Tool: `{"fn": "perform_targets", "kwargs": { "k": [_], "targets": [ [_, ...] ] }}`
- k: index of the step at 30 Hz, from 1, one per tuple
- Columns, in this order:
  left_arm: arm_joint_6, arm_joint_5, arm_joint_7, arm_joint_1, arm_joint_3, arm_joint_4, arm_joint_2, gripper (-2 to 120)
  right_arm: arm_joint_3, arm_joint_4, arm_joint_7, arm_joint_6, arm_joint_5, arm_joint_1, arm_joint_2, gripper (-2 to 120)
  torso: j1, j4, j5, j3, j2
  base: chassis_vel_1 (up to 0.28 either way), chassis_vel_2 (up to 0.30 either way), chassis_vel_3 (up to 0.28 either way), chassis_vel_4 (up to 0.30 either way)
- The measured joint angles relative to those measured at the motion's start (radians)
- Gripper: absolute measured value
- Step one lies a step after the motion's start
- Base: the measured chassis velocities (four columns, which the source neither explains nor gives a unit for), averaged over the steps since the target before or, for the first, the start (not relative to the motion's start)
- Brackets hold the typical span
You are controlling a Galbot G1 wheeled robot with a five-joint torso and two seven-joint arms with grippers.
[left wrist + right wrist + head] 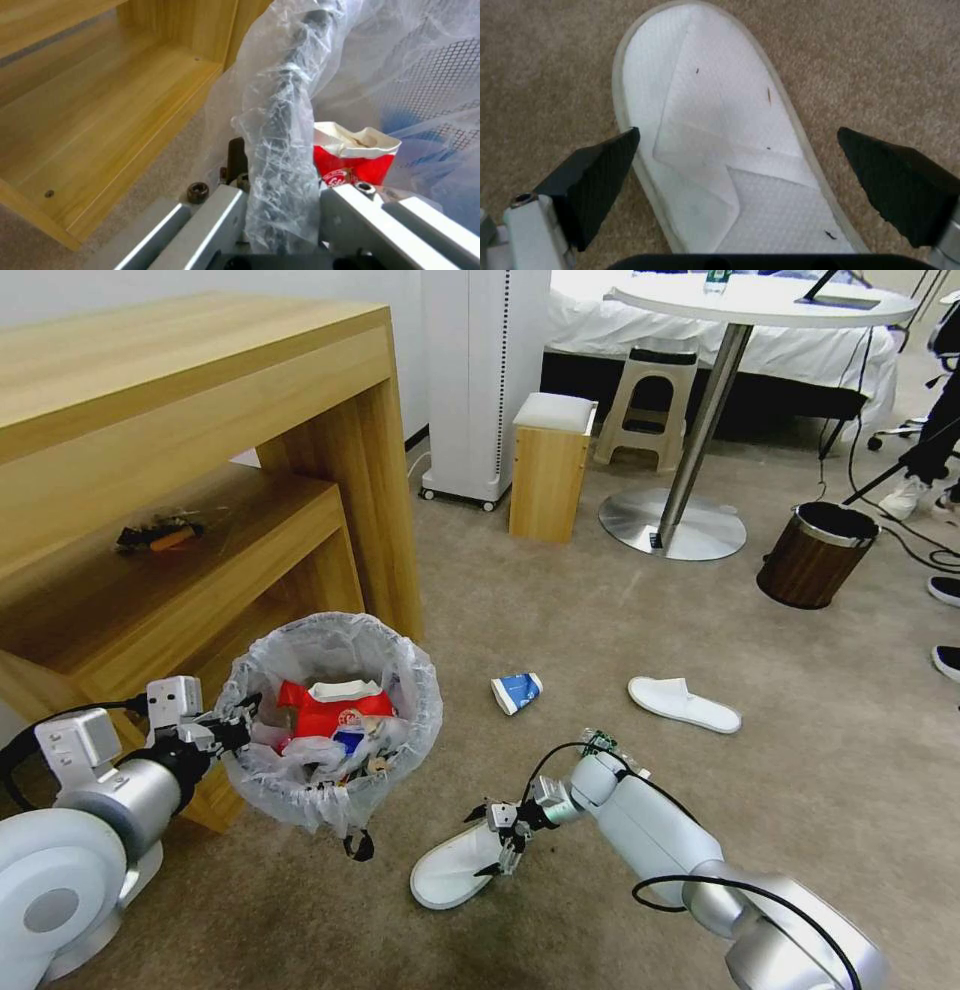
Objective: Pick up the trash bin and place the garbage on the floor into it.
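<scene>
The left gripper [238, 728] holds the trash bin [330, 720] off the floor [560, 630], jaws clamped on its bagged rim beside the wooden shelf unit [190, 470], while the right gripper [500, 840] hovers with jaws spread astride a white slipper [450, 870] on the carpet.

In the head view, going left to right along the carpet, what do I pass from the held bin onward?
Trash bin held by the left gripper → near slipper under the open right gripper → blue paper cup → far slipper → wood-grain bin.
</scene>
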Motion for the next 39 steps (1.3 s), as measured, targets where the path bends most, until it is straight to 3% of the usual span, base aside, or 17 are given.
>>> {"fn": "perform_targets", "kwargs": {
  "k": [6,20,32,39],
  "targets": [
    [-0.001,0.0,0.0,0.001,0.0,0.0,-0.003,0,0.002,-0.005,0.011,0.0,-0.007,0.001,0.0,89,0.0,0.0,0.0,0.0,0.0,0.0,0.0,0.0,0.0],
    [-0.001,0.001,0.002,0.006,-0.003,-0.005,-0.004,0,0.002,-0.024,0.016,0.001,-0.022,0.0,0.009,37,0.0,0.0,0.0,0.0,0.0,0.0,0.0,0.0,0.0],
    [-0.001,0.001,0.003,0.005,-0.003,-0.004,-0.004,0,0.005,-0.025,0.03,0.004,-0.02,0.003,0.006,32,0.0,0.0,0.0,0.0,0.0,0.0,0.0,0.0,0.0],
    [-0.001,0.002,0.003,0.005,-0.003,-0.003,-0.004,0,0.005,-0.027,0.07,0.004,-0.017,0.004,0.005,18,0.0,0.0,0.0,0.0,0.0,0.0,0.0,0.0,0.0]
  ]
}}
